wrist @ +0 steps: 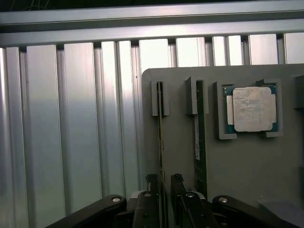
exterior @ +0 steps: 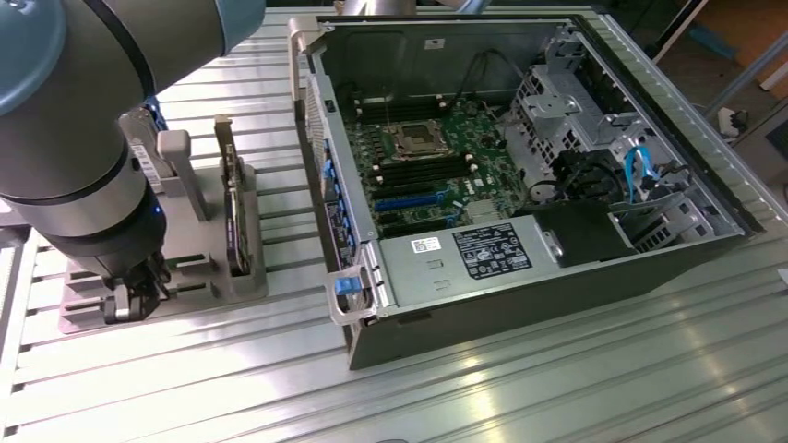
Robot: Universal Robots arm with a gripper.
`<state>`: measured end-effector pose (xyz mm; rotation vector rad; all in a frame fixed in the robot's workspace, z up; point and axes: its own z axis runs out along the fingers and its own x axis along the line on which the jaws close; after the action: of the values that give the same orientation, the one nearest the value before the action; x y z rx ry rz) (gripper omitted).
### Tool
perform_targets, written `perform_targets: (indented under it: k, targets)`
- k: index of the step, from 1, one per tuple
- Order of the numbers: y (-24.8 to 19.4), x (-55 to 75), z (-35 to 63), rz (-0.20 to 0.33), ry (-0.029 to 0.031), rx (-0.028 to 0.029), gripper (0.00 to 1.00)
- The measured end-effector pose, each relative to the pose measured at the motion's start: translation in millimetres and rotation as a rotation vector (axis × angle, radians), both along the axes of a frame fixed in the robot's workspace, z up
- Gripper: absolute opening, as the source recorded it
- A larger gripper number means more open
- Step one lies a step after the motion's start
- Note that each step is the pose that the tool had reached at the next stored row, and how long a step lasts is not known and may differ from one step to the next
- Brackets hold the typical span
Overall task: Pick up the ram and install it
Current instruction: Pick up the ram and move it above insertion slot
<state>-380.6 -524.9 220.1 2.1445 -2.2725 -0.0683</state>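
The ram is a thin green stick standing on edge in a slot of the grey holder plate. My gripper is right over its middle, with one dark finger on each side of the stick and a small gap still showing, so it is open around it. A twin green stick with a white label stands in the neighbouring slot. In the exterior view my gripper is low over the grey holder at the exterior view's left, and the arm hides the ram there.
A processor chip lies in a pocket of the holder beside the twin stick. A tall dark expansion card stands upright in the holder. The open computer case with its motherboard lies at the exterior view's right on the ribbed metal table.
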Motion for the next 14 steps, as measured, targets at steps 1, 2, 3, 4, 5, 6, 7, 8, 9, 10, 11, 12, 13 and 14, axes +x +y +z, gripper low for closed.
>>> perform_targets:
  k: [1, 2, 3, 4, 5, 6, 7, 8, 9, 10, 11, 12, 13, 14]
  targets:
    - [0.0, 0.0, -0.6, 0.000, 0.0000, 0.0000, 0.25]
    - [0.0, 0.0, -1.1, 0.000, 0.0001, 0.0000, 0.25]
    - [0.0, 0.0, -1.9, 0.000, 0.0000, 0.0001, 0.25]
    - [-0.1, 0.0, -2.4, 0.000, 0.0001, 0.0000, 0.25]
    - [-0.1, 0.0, -3.1, 0.000, 0.0001, 0.0000, 0.25]
    - [-0.1, 0.0, -3.8, 0.000, 0.0001, 0.0000, 0.25]
    - [-0.1, 0.0, -4.4, 0.000, 0.0001, -0.0001, 0.25]
    - [-0.1, 0.0, -5.0, 0.000, 0.0001, -0.0001, 0.25]
    - [-0.2, 0.0, -5.5, 0.000, 0.0002, -0.0002, 0.25]
    - [-0.2, 0.0, -6.0, 0.000, 0.0002, -0.0002, 0.25]
    - [-0.2, 0.0, -6.4, 0.000, 0.0001, -0.0001, 0.25]
    - [-0.2, 0.0, -7.0, 0.000, 0.0001, -0.0002, 0.25]
    - [-0.2, 0.1, -7.3, 0.000, 0.0001, -0.0002, 0.25]
    - [-0.2, 0.0, -7.5, 0.000, 0.0002, -0.0003, 0.25]
